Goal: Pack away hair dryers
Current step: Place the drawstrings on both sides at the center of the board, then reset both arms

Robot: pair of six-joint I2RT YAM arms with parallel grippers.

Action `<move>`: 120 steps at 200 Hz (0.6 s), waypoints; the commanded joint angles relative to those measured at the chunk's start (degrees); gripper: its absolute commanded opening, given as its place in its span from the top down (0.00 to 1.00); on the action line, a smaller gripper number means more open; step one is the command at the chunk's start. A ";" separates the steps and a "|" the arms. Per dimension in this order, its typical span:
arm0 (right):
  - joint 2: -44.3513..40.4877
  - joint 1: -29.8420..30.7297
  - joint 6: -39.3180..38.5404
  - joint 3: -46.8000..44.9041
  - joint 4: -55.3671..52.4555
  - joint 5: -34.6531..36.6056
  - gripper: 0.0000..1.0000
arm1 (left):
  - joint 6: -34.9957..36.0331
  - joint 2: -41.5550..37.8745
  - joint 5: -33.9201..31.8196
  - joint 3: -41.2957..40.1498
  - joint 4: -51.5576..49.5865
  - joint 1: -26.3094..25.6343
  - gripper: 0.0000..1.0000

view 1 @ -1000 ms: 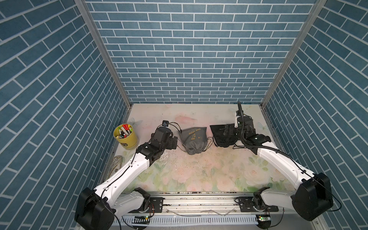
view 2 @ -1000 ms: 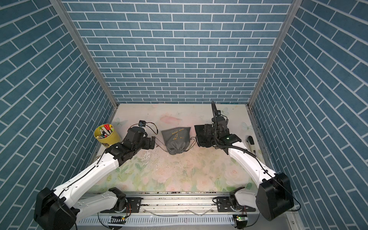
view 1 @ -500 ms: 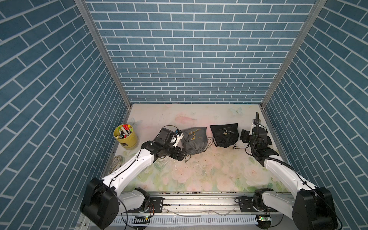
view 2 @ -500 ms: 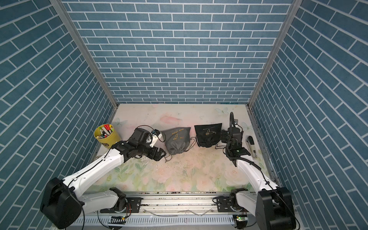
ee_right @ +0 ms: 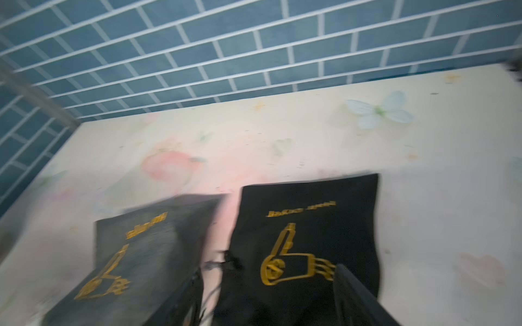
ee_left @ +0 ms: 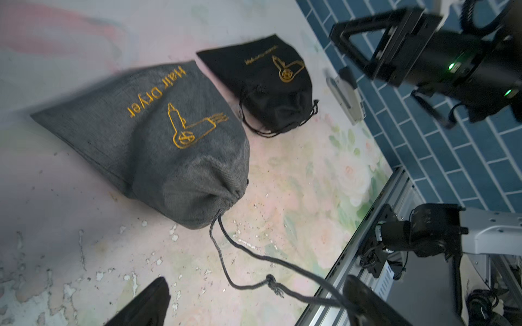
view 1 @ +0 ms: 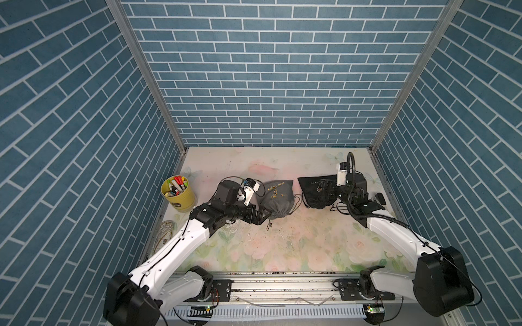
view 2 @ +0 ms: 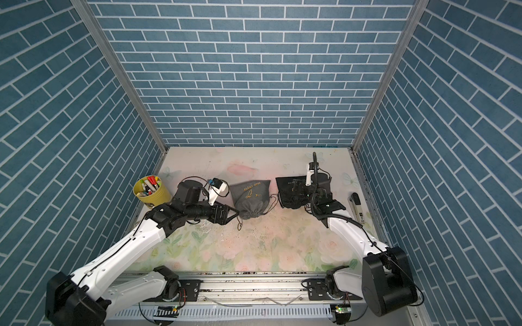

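On the flowered table [view 1: 282,240] there are two pouches: one grey fabric drawstring pouch [ee_left: 158,135] and one black fabric drawstring pouch [ee_left: 271,93]. They lie side by side and apart, and each has a gold drawing of a dryer. There is also one yellow round cup [view 1: 178,194] full of markers at the left edge. One small flat grey object with a black end [view 2: 356,204] lies at the right edge. What this object is, I cannot tell.

The two hair dryers do not show in any view. Both pouches are swollen and their necks are pulled shut, so their contents are hidden.

The left gripper [ee_left: 255,279] is well above the table, just beside the neck of the grey pouch, and its jaws are wide apart. The grey cord [ee_left: 226,254] of this pouch runs out from the neck between the fingers, and its loop reaches one finger. If it touches there I cannot tell.

The right gripper [ee_right: 267,268] is near the neck of the black pouch. Its jaws also stand apart, and the left wrist view shows it raised and clear of the cloth, with nothing in it. The right wrist view is blurred.
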 commanded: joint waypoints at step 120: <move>-7.22 -3.74 -13.67 -6.34 3.58 11.28 0.22 | -1.29 -6.09 -27.08 -2.01 3.91 14.01 0.00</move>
